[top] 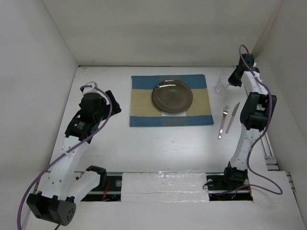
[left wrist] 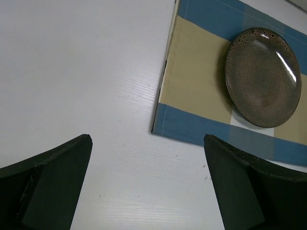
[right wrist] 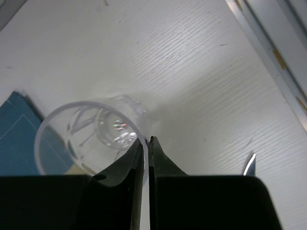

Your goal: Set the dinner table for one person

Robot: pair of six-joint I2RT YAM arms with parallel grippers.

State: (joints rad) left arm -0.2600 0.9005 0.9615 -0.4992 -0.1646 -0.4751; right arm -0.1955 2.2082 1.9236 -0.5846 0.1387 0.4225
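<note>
So the tabletop (top: 168, 148) is a big matte white rectangle that fills the whole floor of the box. It's hemmed in by a white left wall (top: 33, 72), back wall (top: 168, 28) and right wall (top: 292, 57), and a metal rail (top: 268, 153) runs along the right edge. The widest open stretch is the near middle, between the placemat's near edge and the arm bases, and there's another open patch on the left. The blue-and-tan placemat (top: 141, 103) sits toward the back, in the centre, with a speckled brown plate (top: 172, 96) on its middle. Right side is tighter: a clear glass (top: 220, 86) stands just off the placemat's far right corner. A fork (top: 223, 120) and knife (top: 232, 117) lie side by side nearer in, close to the right arm. The left gripper (left wrist: 146, 139) hangs over bare white beside the placemat's left edge, fingers spread wide with nothing between them. The right gripper (right wrist: 146, 140) is squeezed down to a thin slit, and it looks to be pinching the glass's rim, one finger inside and one outside.
</note>
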